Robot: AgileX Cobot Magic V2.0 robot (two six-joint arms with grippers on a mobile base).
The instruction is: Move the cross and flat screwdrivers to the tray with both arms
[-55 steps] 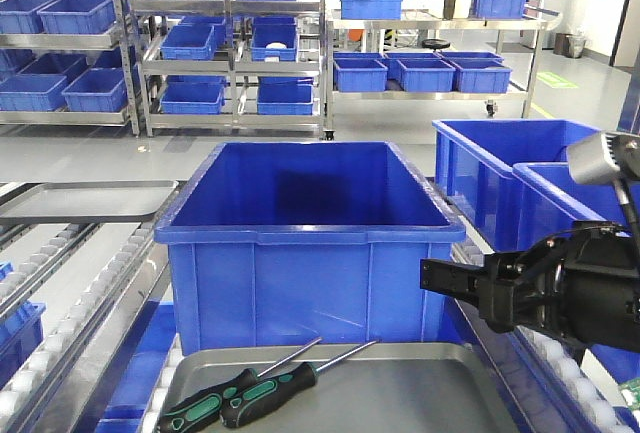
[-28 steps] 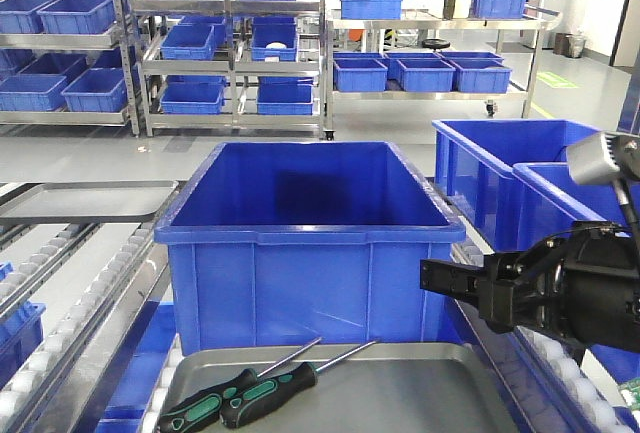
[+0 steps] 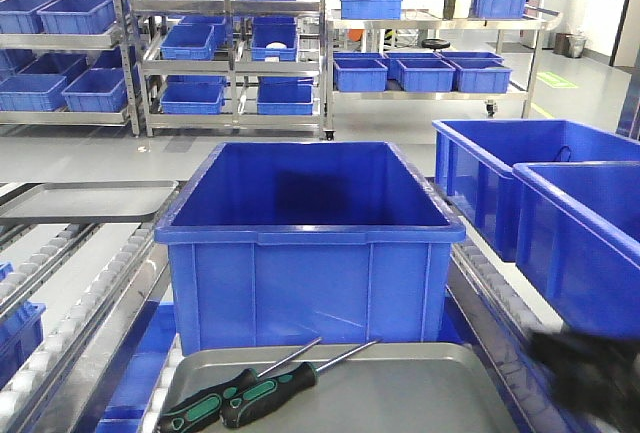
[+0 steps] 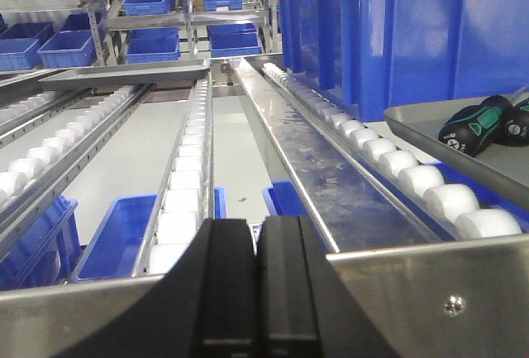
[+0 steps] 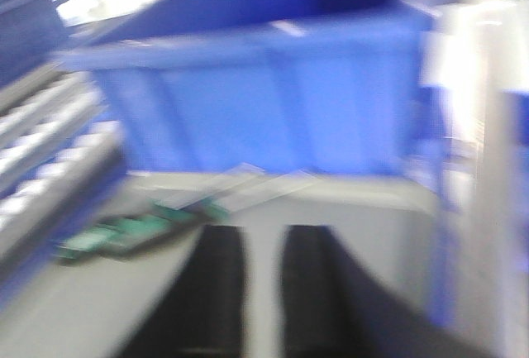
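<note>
- Screwdrivers point(image 3: 240, 398) lie side by side, touching, in the tray point(image 3: 420, 393), shafts angled toward the blue crate point(image 3: 305, 243).
- Left wrist view alone shows the left end effector point(image 4: 256, 292) clenched, beside the rollers point(image 4: 186, 180).
- Right wrist view, blurred, shows the right end effector point(image 5: 258, 292) nearly closed over the tray.
- No writing legible.

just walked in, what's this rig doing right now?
Nothing is held. Both screwdrivers lie side by side on the grey metal tray, in front of the big blue crate, handles toward the camera. The left gripper sits low by the roller conveyor, fingers nearly together and empty, off to the tray's left. The right gripper is motion-blurred, nearly closed and empty, facing the tray; the front view shows only a dark smear at bottom right.
</note>
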